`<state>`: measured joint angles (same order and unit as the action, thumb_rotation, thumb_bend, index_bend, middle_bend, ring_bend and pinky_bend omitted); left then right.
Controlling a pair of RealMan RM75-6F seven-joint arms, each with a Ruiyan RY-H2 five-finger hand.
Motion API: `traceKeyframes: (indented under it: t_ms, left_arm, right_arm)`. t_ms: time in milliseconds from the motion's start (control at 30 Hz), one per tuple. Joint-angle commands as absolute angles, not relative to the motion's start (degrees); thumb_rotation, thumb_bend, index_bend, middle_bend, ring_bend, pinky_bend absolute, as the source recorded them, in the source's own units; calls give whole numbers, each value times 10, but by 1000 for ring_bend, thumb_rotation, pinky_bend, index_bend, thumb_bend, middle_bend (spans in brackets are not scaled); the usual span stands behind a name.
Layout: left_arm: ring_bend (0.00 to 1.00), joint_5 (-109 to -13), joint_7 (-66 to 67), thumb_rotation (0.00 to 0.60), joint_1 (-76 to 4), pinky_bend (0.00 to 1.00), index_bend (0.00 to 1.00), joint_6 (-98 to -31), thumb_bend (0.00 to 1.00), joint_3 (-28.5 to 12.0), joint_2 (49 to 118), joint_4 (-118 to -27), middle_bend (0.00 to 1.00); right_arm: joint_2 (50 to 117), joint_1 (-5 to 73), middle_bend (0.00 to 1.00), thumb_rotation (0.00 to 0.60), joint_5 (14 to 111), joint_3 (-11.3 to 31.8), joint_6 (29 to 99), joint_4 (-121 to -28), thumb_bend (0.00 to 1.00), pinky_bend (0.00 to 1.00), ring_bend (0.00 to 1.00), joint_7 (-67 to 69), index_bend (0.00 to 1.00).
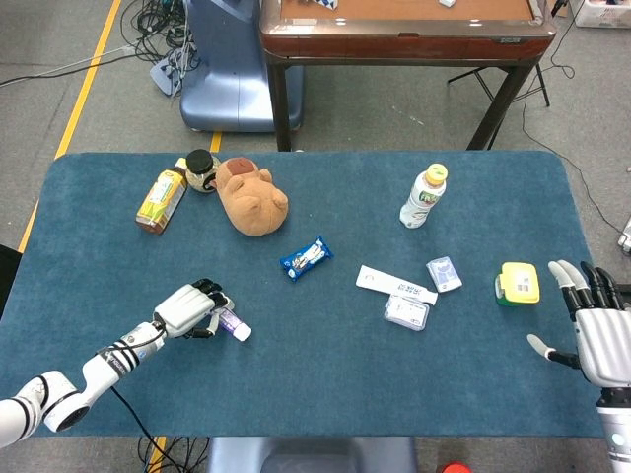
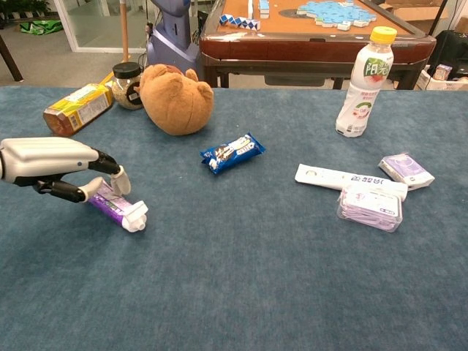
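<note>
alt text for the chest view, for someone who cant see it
The robot's left hand closes its fingers around a purple tube lying on a blue table. Behind it sit a brown plush toy, a blue snack packet and a drink bottle.

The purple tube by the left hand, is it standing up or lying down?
Lying down. The purple tube lies flat on the blue table, white cap pointing right, with the left hand closing around its back end.

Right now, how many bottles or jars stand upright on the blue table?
2. A yellow-capped drink bottle stands at the far right-centre; a black-lidded jar stands far left, beside the plush toy. None looks hidden.
</note>
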<state>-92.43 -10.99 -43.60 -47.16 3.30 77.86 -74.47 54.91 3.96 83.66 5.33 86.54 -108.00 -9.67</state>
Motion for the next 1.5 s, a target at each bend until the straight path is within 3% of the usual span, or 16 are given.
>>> traceKeyframes:
  t_ms: [33, 300, 367, 400, 433, 533, 567, 633, 833, 1500]
  left_arm:
    - [139, -893, -76, 149, -423, 99, 292, -456, 705, 42, 740, -790, 303]
    - [143, -816, 0, 136, -384, 99, 304, -473, 699, 39, 681, -880, 311]
    - [149, -815, 2, 207, -367, 100, 304, -509, 696, 33, 683, -888, 316]
    - [150, -820, 2, 274, -359, 100, 302, -528, 682, 31, 688, -886, 318]
    - [151, -823, 3, 360, -351, 100, 300, -546, 645, 29, 694, -881, 318]
    - [150, -830, 9, 513, -337, 100, 279, -574, 498, 27, 706, -871, 318]
    - [150, -834, 20, 529, -325, 101, 272, -602, 461, 23, 718, -864, 318]
    - [149, -839, 37, 541, -312, 105, 257, -628, 382, 21, 734, -857, 318]
    - [176, -842, 66, 600, -290, 117, 260, -663, 281, 17, 776, -836, 321]
    - [181, -789, 133, 600, -280, 130, 259, -630, 262, -1, 841, -813, 322]
  right_arm:
    - [549, 40, 116, 600, 838, 53, 865, -1080, 45, 0, 6, -96, 0]
    - [551, 38, 116, 600, 843, 51, 867, -1078, 44, 0, 6, -91, 0]
    - [551, 36, 116, 600, 845, 50, 870, -1077, 44, 0, 5, -88, 0]
    - [550, 35, 116, 600, 846, 50, 871, -1077, 44, 0, 5, -87, 0]
    - [550, 34, 116, 600, 846, 50, 872, -1076, 44, 0, 5, -86, 0]
    - [550, 33, 117, 600, 847, 49, 873, -1076, 44, 0, 6, -85, 0]
    - [549, 31, 116, 600, 848, 48, 875, -1076, 44, 0, 6, -84, 0]
    - [548, 29, 116, 600, 849, 47, 877, -1076, 44, 0, 5, -83, 0]
    - [549, 25, 117, 600, 847, 44, 878, -1073, 44, 0, 5, -78, 0]
    - [549, 12, 117, 600, 847, 38, 883, -1069, 44, 0, 5, -65, 0]
